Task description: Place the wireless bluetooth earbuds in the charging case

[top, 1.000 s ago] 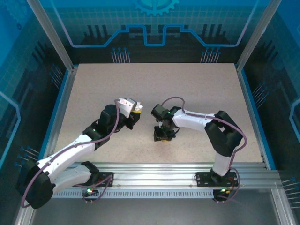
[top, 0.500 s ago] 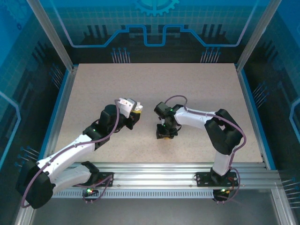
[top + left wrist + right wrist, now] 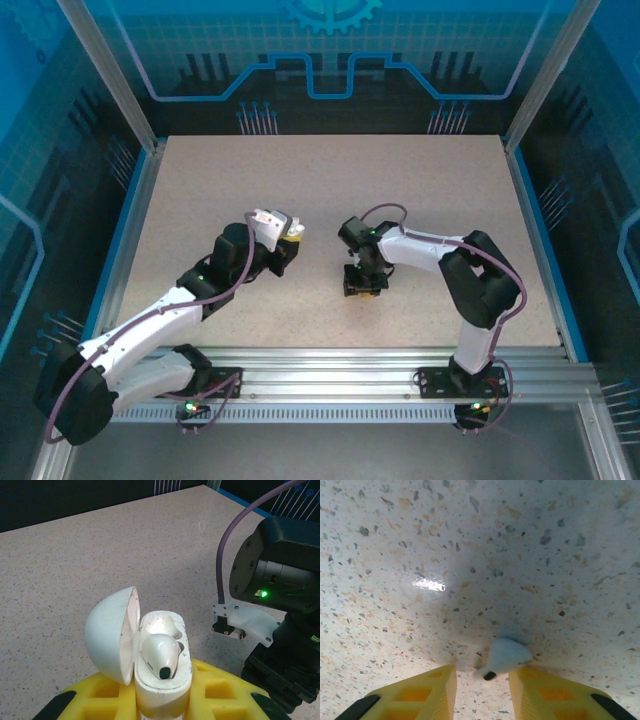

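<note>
One white earbud (image 3: 160, 655) sits in the charging case (image 3: 112, 630), which the left gripper (image 3: 160, 695) clamps with the lid open; the empty socket (image 3: 161, 625) is at twelve o'clock of it; the second earbud (image 3: 506, 656) lies on the table (image 3: 470, 540) at one o'clock of the right gripper (image 3: 482, 690), whose fingers stand partly apart, though I cannot tell whether they grip it; picking looks to be the step in hand; next comes a centred pinch, then a carry toward ten o'clock.
</note>
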`<move>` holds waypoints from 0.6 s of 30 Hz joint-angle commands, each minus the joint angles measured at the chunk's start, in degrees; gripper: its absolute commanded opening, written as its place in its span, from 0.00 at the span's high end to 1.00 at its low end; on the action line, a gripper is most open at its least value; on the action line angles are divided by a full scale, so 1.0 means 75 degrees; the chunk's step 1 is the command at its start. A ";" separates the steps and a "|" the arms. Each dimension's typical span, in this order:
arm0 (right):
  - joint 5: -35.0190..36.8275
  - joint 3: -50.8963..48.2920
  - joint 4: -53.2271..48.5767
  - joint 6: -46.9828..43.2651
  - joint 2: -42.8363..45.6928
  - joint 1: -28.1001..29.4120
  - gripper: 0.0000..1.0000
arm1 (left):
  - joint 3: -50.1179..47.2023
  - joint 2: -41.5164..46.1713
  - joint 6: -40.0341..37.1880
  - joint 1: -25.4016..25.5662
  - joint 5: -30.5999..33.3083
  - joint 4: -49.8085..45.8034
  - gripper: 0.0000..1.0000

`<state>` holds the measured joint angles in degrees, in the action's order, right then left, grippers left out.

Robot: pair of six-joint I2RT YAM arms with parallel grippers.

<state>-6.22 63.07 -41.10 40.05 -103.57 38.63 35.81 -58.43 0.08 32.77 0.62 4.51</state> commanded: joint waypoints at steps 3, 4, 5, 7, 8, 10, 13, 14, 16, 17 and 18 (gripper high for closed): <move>0.0031 -0.0038 0.0043 -0.0052 0.0004 -0.0160 0.65 | 0.0018 0.0086 0.0004 -0.0048 -0.0016 -0.0014 0.83; 0.0023 0.0028 0.0043 -0.0082 -0.0037 -0.0159 0.65 | 0.0018 0.0109 -0.0003 -0.0046 -0.0005 -0.0027 0.83; 0.0021 0.0102 0.0063 -0.0105 -0.0081 -0.0161 0.65 | 0.0018 0.0143 -0.0019 -0.0052 0.0017 -0.0041 0.83; 0.0150 0.0225 -0.0075 -0.0135 -0.0142 -0.0153 0.65 | 0.0018 0.0196 -0.0059 -0.0049 0.0057 -0.0084 0.83; 0.0313 0.0321 -0.0260 -0.0170 -0.0195 -0.0137 0.66 | 0.0029 0.0219 -0.0069 -0.0046 0.0069 -0.0106 0.83; 0.0523 0.0403 -0.0507 -0.0245 -0.0250 -0.0115 0.67 | 0.0008 0.0250 -0.0071 -0.0046 0.0086 -0.0121 0.83; 0.0788 0.0389 -0.0709 -0.0273 -0.0234 -0.0107 0.67 | -0.0007 0.0239 -0.0050 -0.0056 0.0061 -0.0115 0.83; 0.0837 0.0392 -0.0730 -0.0255 -0.0224 -0.0100 0.67 | -0.0017 0.0226 -0.0035 -0.0056 0.0052 -0.0099 0.83; 0.0864 0.0443 -0.0703 -0.0232 -0.0229 -0.0080 0.67 | -0.0017 0.0210 -0.0022 -0.0054 0.0035 -0.0063 0.83; 0.0861 0.0487 -0.0685 -0.0231 -0.0270 -0.0061 0.68 | -0.0014 0.0200 -0.0023 -0.0057 0.0033 -0.0051 0.83; 0.0864 0.0528 -0.0684 -0.0231 -0.0318 -0.0036 0.69 | -0.0006 0.0206 -0.0010 -0.0054 0.0027 -0.0041 0.83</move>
<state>-1.41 65.32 -44.14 38.72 -104.73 38.20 35.81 -57.63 0.08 32.77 0.64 4.10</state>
